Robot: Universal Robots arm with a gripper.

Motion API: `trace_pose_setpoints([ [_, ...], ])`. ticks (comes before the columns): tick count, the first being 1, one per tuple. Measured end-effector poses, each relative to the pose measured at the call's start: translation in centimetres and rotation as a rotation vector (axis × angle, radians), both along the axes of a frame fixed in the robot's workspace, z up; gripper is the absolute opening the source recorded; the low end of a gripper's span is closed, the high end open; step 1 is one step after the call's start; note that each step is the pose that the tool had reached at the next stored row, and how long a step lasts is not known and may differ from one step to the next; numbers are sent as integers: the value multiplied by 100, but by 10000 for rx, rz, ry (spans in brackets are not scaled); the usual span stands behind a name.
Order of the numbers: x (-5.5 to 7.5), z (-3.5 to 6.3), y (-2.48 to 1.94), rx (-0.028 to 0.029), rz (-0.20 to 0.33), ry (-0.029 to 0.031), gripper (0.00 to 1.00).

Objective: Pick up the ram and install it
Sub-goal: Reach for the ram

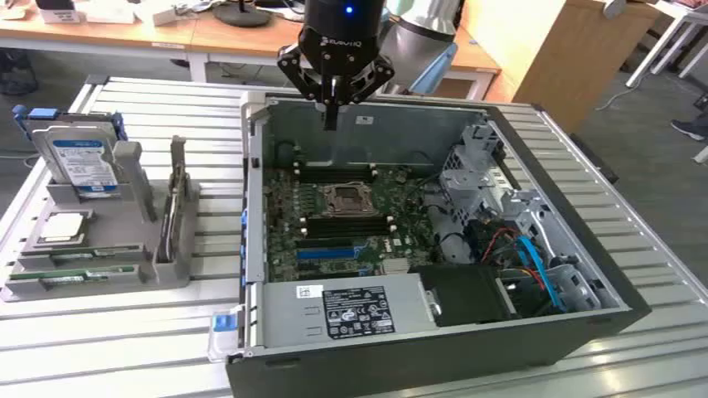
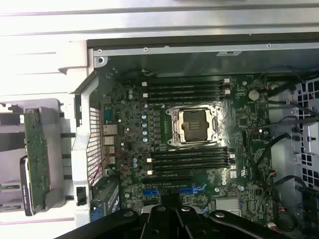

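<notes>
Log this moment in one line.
hand: shut, empty, over computer case | memory stick: in holder beside case, untouched

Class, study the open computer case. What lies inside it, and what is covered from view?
Inside lies a green motherboard with a CPU socket between rows of black memory slots, a power supply box and coloured cables. Whatever sits under the power supply box is covered.

The arm (image 1: 426, 25) is cut off at the exterior view's top edge; print on the power supply label (image 1: 354, 311), lower middle, is too small to read.
</notes>
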State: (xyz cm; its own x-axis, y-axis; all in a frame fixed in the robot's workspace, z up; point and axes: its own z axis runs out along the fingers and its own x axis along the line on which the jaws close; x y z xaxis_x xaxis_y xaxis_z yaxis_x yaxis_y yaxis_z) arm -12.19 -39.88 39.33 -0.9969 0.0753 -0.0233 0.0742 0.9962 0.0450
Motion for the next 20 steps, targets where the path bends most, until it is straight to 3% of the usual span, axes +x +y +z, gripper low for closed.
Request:
trace_pose_setpoints([
  [20, -21, -1, 0, 1, 1, -1, 10],
])
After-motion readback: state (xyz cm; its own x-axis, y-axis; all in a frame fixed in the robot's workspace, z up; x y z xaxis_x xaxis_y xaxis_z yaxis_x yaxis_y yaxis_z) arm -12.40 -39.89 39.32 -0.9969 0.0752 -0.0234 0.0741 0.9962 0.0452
